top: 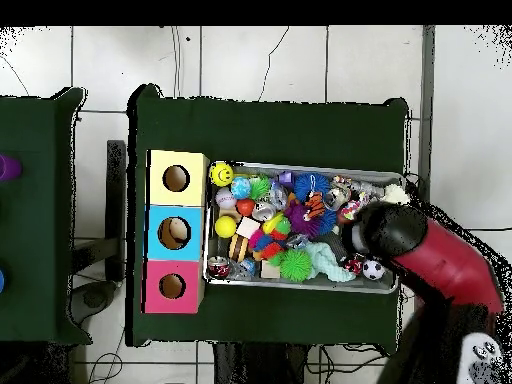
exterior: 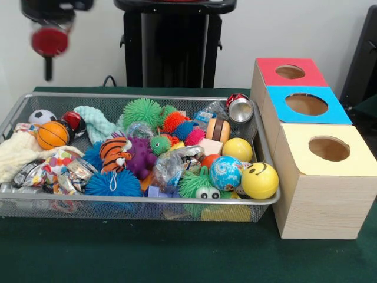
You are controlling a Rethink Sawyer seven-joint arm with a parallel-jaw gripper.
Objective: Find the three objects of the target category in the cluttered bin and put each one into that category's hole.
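The bin is a wide silver wire-mesh basket on the green table, heaped with toys; it also shows in the overhead view. Among them are a basketball, a soccer ball, a yellow smiley ball, a globe ball, a plain yellow ball, a tiger toy and spiky balls. The hole in the red-topped box is empty. My gripper hangs blurred, high above the bin's left end. In the overhead view the arm covers that end.
The blue-topped box and the yellow-topped box stand in a row with the red one, right of the bin. The black pedestal is behind the bin. A second green table shows at the overhead view's left.
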